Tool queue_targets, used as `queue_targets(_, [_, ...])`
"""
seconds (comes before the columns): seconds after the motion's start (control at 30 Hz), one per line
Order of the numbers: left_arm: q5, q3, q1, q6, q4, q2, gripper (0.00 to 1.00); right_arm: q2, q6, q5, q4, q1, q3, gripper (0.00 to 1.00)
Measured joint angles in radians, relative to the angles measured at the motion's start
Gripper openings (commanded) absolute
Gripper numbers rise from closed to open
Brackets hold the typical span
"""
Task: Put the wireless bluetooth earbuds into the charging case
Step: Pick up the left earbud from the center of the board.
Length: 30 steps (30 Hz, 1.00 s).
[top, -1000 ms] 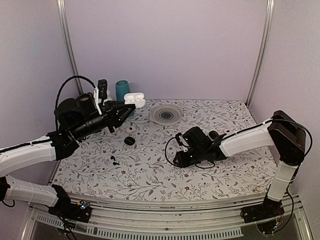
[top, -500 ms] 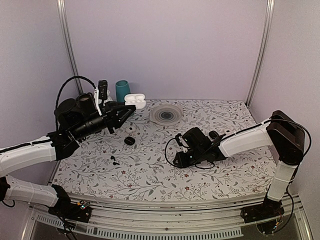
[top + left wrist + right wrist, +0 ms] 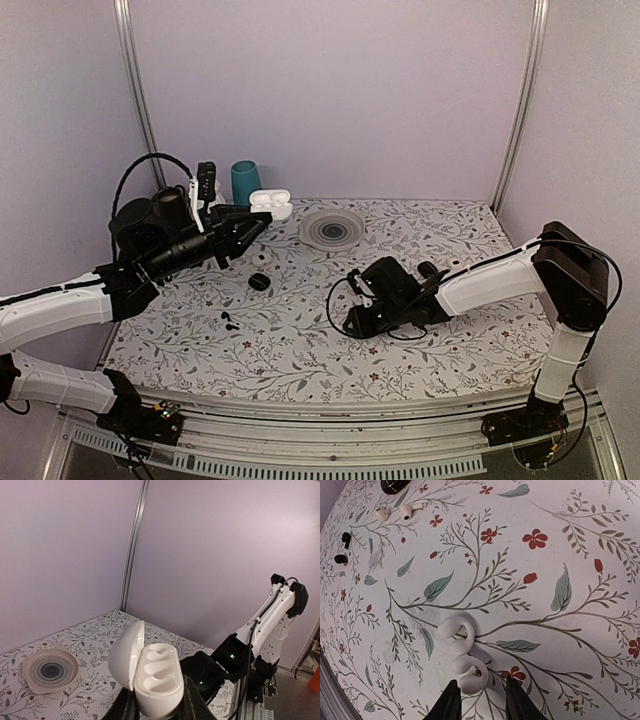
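My left gripper (image 3: 156, 711) is shut on a white charging case (image 3: 152, 677), held up in the air with its lid swung open and both wells empty. From above, the case (image 3: 270, 203) hangs at the back left, off the table. My right gripper (image 3: 482, 700) is low over the floral table with its jaws apart. Its fingertips (image 3: 451, 702) straddle the near end of two white curled earbuds (image 3: 462, 655) that lie touching each other. A gap shows on the right side. In the top external view the right gripper (image 3: 352, 322) points down-left at mid-table.
Two small white stemmed buds (image 3: 395, 512), two black buds (image 3: 343, 547) and a black case (image 3: 395, 485) lie farther off. The overhead view shows the black case (image 3: 259, 282), a black bud (image 3: 228, 320), a teal cup (image 3: 244, 180) and a round ribbed dish (image 3: 332, 229).
My right gripper has crept a little to the left. The left arm and the case have hardly moved.
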State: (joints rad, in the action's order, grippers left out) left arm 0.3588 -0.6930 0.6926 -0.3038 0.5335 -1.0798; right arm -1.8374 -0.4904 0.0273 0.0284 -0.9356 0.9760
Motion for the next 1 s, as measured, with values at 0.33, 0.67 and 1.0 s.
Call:
queue_targets(0.33, [0.000,0.000,0.000,0.000,0.000,0.000,0.00,-0.002,-0.023,-0.049,0.018,0.000,0.008,0.29])
queue_targets(0.67, [0.005,0.000,-0.001,0.000,0.000,0.000,0.00,-0.016,-0.021,-0.052,0.025,0.000,0.031,0.29])
queue_targets(1.0, [0.014,0.000,-0.001,0.000,0.000,-0.005,0.00,-0.036,-0.004,-0.053,0.034,-0.001,0.039,0.29])
